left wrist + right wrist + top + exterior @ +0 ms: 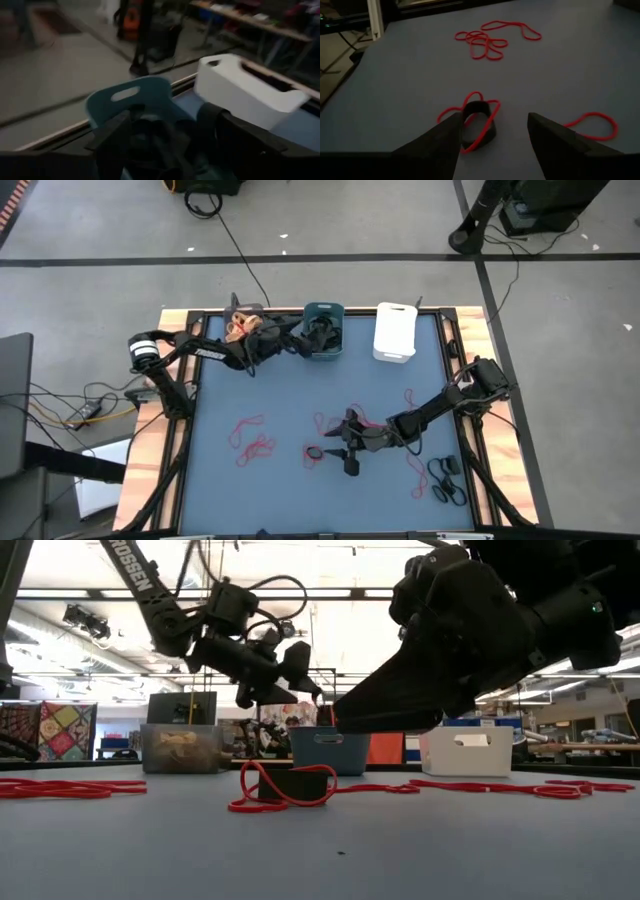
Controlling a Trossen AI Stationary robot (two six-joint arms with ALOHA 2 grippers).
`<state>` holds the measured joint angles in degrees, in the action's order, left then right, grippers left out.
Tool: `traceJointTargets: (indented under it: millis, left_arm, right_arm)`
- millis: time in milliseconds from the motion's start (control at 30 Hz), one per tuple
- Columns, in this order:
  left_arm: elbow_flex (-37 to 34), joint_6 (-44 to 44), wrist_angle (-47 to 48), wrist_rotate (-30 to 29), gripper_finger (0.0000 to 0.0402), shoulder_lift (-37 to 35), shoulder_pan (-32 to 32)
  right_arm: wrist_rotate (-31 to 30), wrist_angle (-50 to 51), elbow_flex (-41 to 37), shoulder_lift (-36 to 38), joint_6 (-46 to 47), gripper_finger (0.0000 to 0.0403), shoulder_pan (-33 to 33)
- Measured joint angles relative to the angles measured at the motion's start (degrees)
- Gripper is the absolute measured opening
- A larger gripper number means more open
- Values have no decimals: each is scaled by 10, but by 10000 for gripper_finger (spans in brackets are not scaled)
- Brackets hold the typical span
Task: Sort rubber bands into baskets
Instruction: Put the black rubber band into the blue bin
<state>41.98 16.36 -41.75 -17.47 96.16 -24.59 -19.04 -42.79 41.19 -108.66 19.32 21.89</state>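
Dropping off on one side, lining up a pick on the other. Left gripper hangs right over the teal basket at the far edge, jaws spread wide with nothing visibly between them; black bands already sit in that basket, so I read this as a release just done. Dark grey basket beside it holds tan bands, and the white basket is on the teal one's other side; can't see what's in it. Right gripper is low over mid-table, fingers apart and empty, pointed at a black band lying tangled with a red band; in the wrist view the pair sits just ahead of one finger rather than centred in the gap. More red bands are scattered toward the left arm's side, another red band lies farther back toward the baskets, and a few black bands sit near the front on the right arm's side. So sorting looks roughly midway. Next move for the right claw, as I judge it: shift sideways to centre on the black band, come down and pinch it alone. Risk is the red one riding along, since they overlap.
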Motion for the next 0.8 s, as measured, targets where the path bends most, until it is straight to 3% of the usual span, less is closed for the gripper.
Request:
traceJointTargets:
  millis: [233,333,567,800]
  left_arm:
    - [107,18,300,15,288,0,-12]
    - [137,-1,365,22,288,0,-12]
    - [157,-47,383,114,287,-20,5]
    - [52,-62,306,106,283,-86,75]
  right_arm:
    - [14,0,0,0,6,236,0]
    - [22,0,0,0,6,236,0]
    - [28,2,0,0,19,236,-7]
    - [44,4,6,-1,34,223,-19]
